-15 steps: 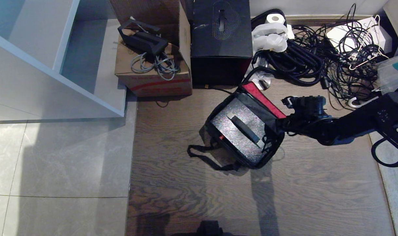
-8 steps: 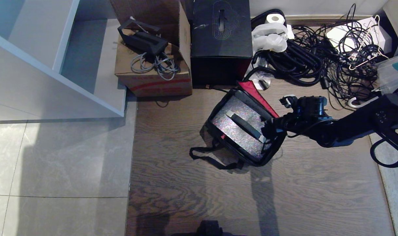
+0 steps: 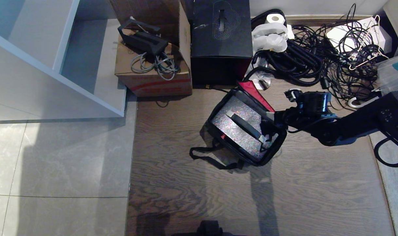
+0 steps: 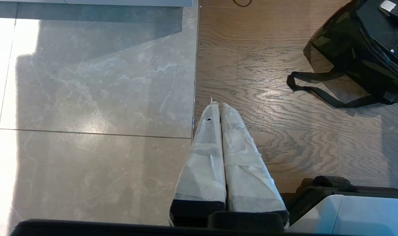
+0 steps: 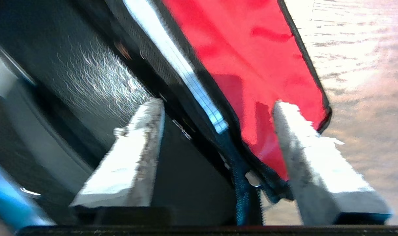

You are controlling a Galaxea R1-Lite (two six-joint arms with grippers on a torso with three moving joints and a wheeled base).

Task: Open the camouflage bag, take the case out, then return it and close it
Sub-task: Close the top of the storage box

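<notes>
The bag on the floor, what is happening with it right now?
The camouflage bag lies open on the wooden floor, a dark case inside. The right tool is at the bag's edge by the red flap, fingers apart, one on each side of the rim, holding nothing. The left tool hangs shut over the floor, away from the bag.

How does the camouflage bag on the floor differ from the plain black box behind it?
The camouflage bag lies open, showing the shiny black case inside and its red inner rim; the plain black box is shut. The bag is soft with a loose black strap; the box is rigid with a line pattern on top. Both have black sides.
</notes>
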